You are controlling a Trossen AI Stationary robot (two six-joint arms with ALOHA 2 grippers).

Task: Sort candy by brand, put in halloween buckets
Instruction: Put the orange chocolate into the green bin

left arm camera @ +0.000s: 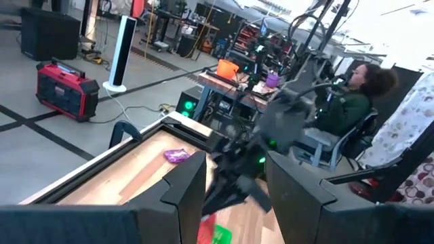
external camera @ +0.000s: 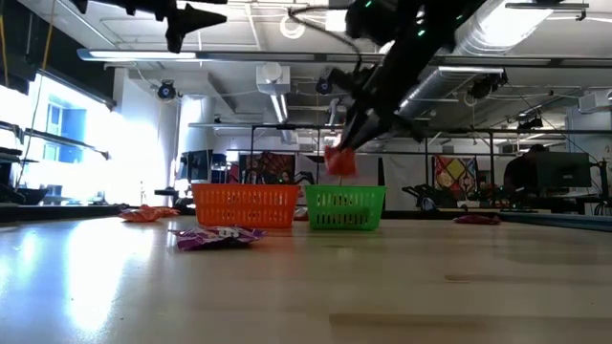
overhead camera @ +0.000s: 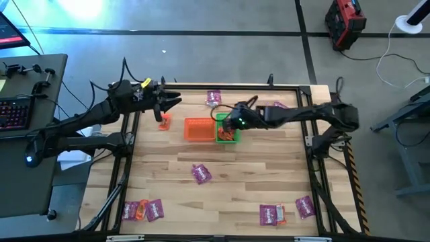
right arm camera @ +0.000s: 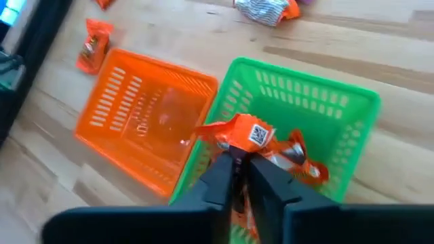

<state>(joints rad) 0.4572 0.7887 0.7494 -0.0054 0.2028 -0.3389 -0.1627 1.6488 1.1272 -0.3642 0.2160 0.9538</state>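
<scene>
The orange bucket and the green bucket stand side by side near the table's far middle. My right gripper hovers over the green bucket, shut on an orange-red candy packet. More orange-red packets lie inside the green bucket. The orange bucket looks empty. My left gripper is open and raised high, left of the buckets, holding nothing. Purple packets and an orange-red one lie flat on the table. My right gripper pinches the orange-red packet by one edge between its two fingers, coming from above and slanting down. The packet is lifted clear, above the green bucket's rim, sticking out beyond the fingertips.
Loose candy lies near the far edge, at the right, and in clusters at the near left and near right. A raised black frame borders the table. A seated person shows beyond the right side.
</scene>
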